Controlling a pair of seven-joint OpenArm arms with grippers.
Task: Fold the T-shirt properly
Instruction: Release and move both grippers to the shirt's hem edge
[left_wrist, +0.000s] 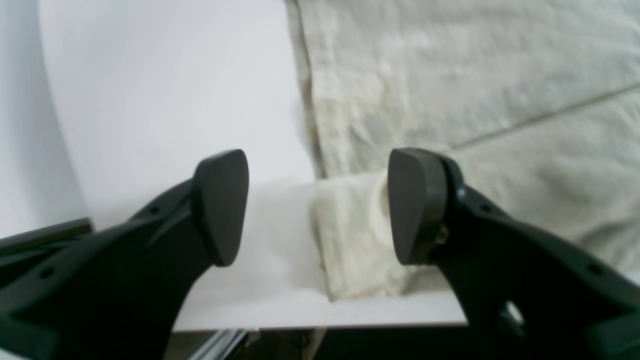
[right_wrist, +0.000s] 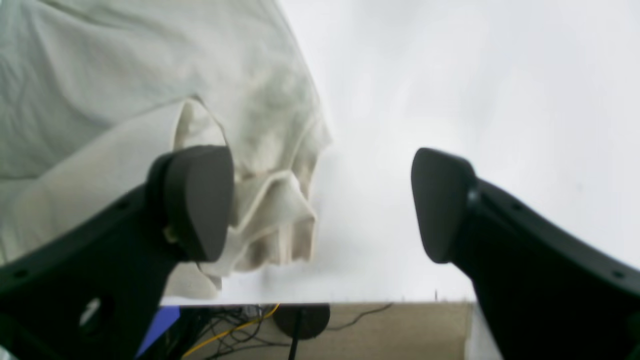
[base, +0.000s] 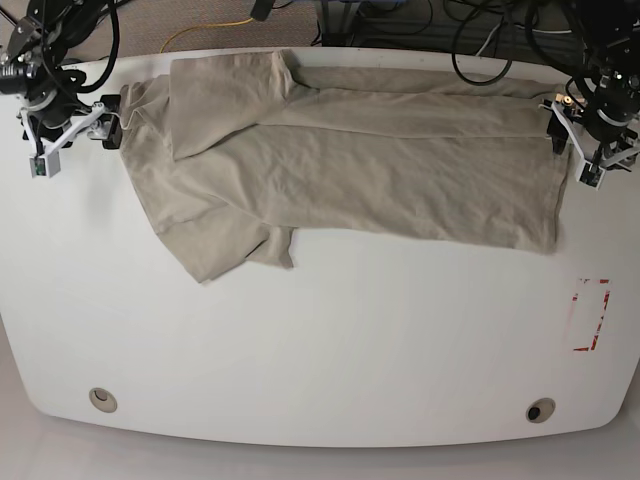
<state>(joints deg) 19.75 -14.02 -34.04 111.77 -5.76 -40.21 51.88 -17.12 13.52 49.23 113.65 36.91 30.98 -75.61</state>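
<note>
Releasing the T-shirt (base: 380, 170) onto the table (base: 320, 340): the left gripper (left_wrist: 318, 207) and right gripper (right_wrist: 322, 205) both stand with jaws apart, well above the cloth with nothing between either pair, so each should probably move away without dragging the cloth.

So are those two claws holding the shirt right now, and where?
No. The left gripper and right gripper are both open well above the T-shirt edges; nothing is held.
</note>
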